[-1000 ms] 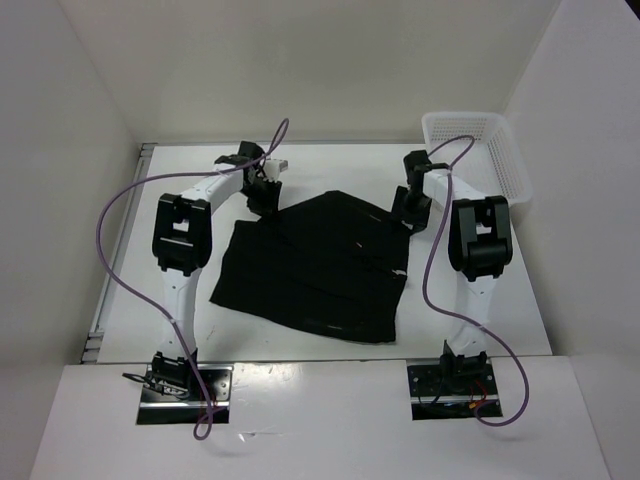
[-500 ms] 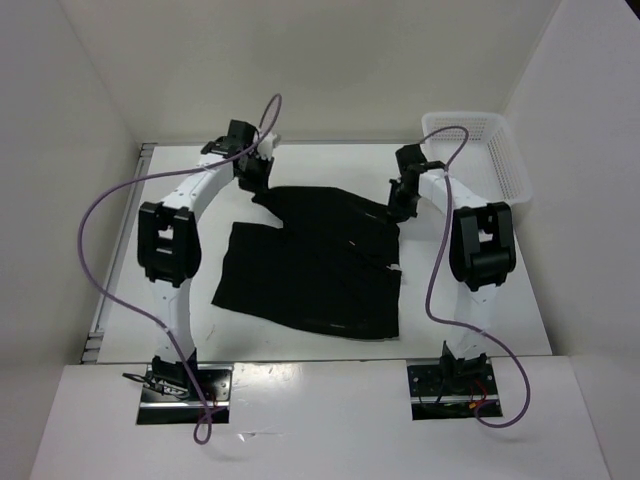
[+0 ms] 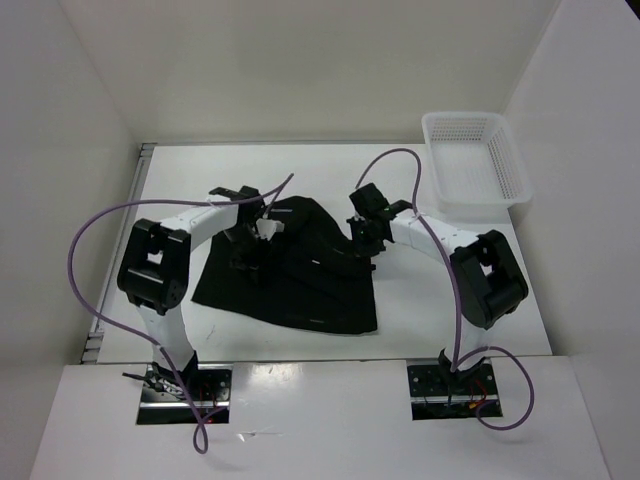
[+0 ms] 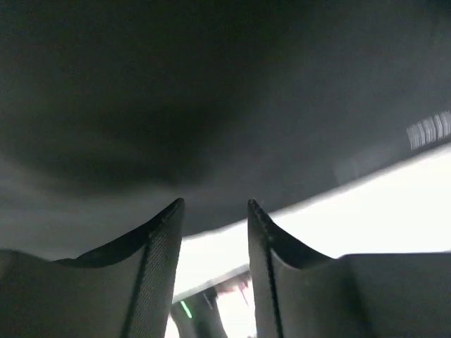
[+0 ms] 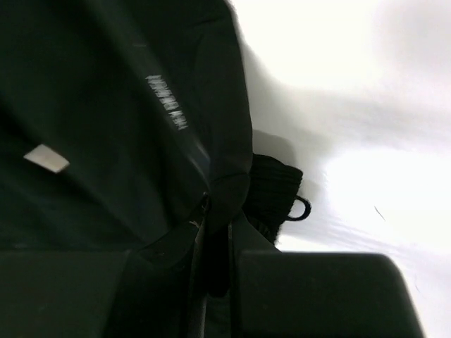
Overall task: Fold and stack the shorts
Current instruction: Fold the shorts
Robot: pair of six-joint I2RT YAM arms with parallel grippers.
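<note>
The black shorts (image 3: 300, 290) lie in the middle of the table, their far part doubled over toward the near side. My left gripper (image 3: 252, 255) hovers low over their left part. In the left wrist view it (image 4: 215, 204) stands open, dark fabric (image 4: 211, 91) just beyond the fingertips and bright table and something dark with a green light showing in the gap. My right gripper (image 3: 362, 245) is at the shorts' right edge. In the right wrist view it (image 5: 222, 204) is shut on a fold of the shorts (image 5: 106, 105), with a small white label (image 5: 46, 158) on the cloth to the left.
A white mesh basket (image 3: 475, 160) stands at the back right of the white table (image 3: 450, 290). Purple cables loop off both arms. White walls close the table in at left, back and right.
Both arms have swung from the far edge of the table toward the middle, pulling the shorts' far edge over the near part. The left gripper closed and has opened again.
</note>
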